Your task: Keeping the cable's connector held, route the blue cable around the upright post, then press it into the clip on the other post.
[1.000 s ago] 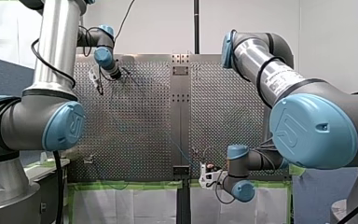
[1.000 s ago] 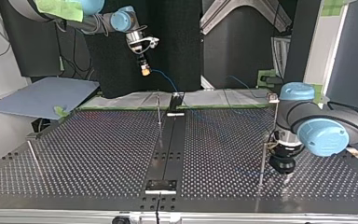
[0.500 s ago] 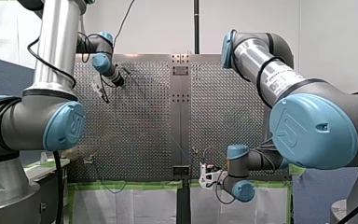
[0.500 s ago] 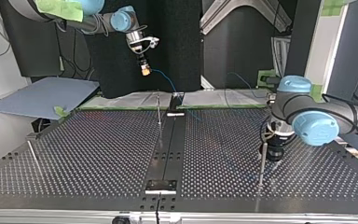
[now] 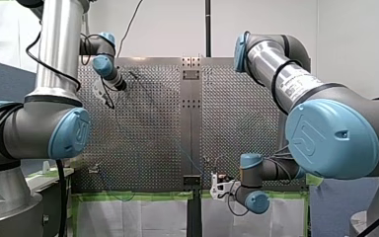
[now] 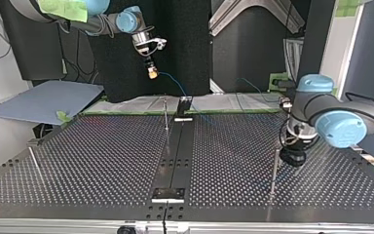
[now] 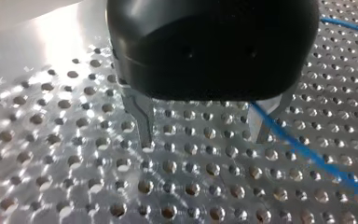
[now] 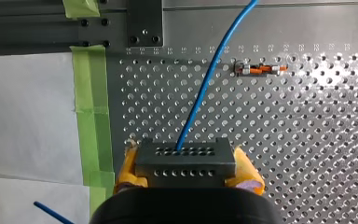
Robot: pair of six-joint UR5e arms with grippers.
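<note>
Probably limp, light blue cable (image 7: 307,151), best pinched mid-run between parted left fingers (image 7: 142,122), connector (image 8: 185,163) clamped in yellow-padded right fingers (image 8: 248,171).

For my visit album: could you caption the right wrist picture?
My right gripper clamps the grey connector between yellow pads, the blue cable running ahead over the perforated table.

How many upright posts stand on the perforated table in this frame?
4, top view: centre post at the far middle; left post near the view's left edge; right post beside my left arm; clip post behind that arm, mostly hidden. More may be hidden.
</note>
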